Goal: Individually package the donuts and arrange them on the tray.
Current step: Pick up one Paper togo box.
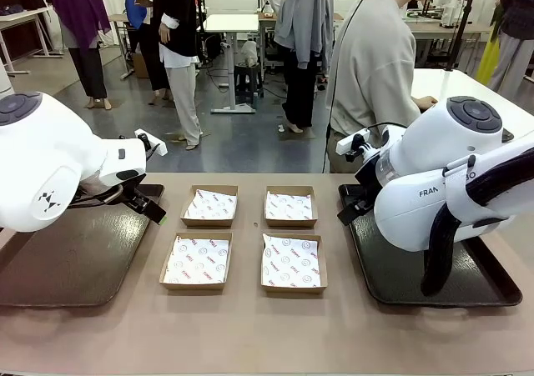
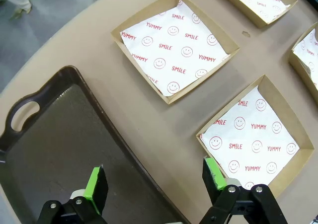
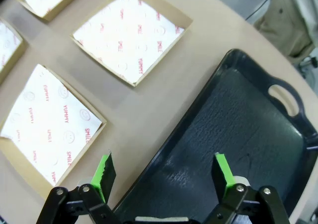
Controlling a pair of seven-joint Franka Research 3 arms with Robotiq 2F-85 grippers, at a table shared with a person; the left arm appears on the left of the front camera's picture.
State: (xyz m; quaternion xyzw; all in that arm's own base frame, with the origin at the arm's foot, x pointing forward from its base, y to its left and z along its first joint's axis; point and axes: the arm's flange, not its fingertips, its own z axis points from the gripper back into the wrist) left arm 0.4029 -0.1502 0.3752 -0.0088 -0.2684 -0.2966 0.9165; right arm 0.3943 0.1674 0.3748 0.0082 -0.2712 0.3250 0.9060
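Rim of left tray (image 2: 49, 149) under spread left claw (image 2: 154, 178); right claw (image 3: 164, 167) spread too.

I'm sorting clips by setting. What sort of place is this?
Likely a robotics lab: two white robot arms at a table with lined boxes and trays, more worktables behind, people standing about.

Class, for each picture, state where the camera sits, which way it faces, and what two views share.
Front view: fixed between the arms, facing across the table at the person; left arm and right arm show.
Left wrist view: looks down past the open left gripper at the left tray.
Right wrist view: looks down past the open right gripper at the right tray.
Shared: the paper-lined boxes.
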